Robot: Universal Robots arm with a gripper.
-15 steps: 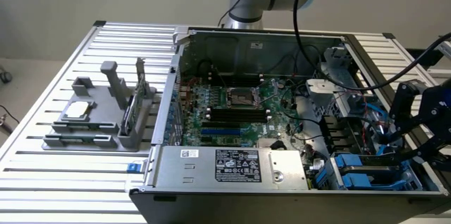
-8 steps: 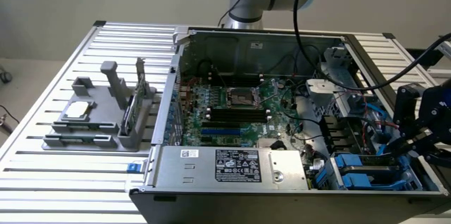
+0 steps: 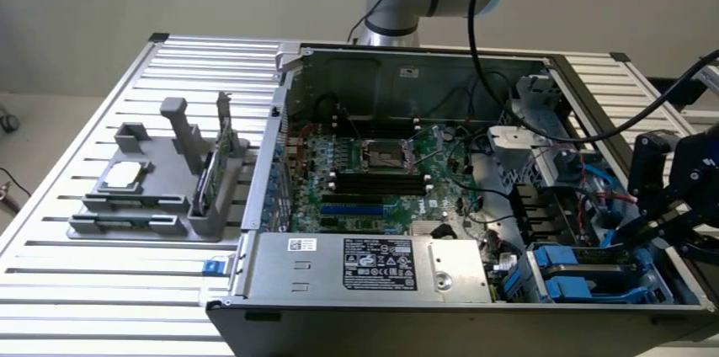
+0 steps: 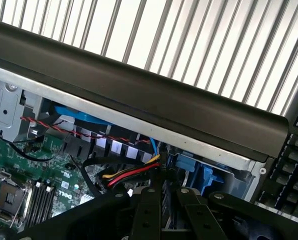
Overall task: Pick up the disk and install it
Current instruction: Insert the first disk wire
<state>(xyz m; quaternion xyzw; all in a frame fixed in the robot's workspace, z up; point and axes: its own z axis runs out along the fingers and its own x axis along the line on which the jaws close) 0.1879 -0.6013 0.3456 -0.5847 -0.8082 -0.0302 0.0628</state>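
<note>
hovering gripper [image 3: 636, 237] nr disk [image 3: 587, 276]

Exterior view: high and off the table [image 3: 67, 290], facing down and across the open case [image 3: 337, 306] toward the arm base [image 3: 393, 33] on the far side. It sits far enough back to take in the whole case.
Wrist view: close in, just behind the gripper [image 4: 166, 220], facing out over the case wall [image 4: 139, 95] to the table slats beyond.
Shared: the motherboard [image 3: 450, 180], the blue drive bay [image 3: 573, 277], the table, and the gripper at the exterior view's right.
</note>
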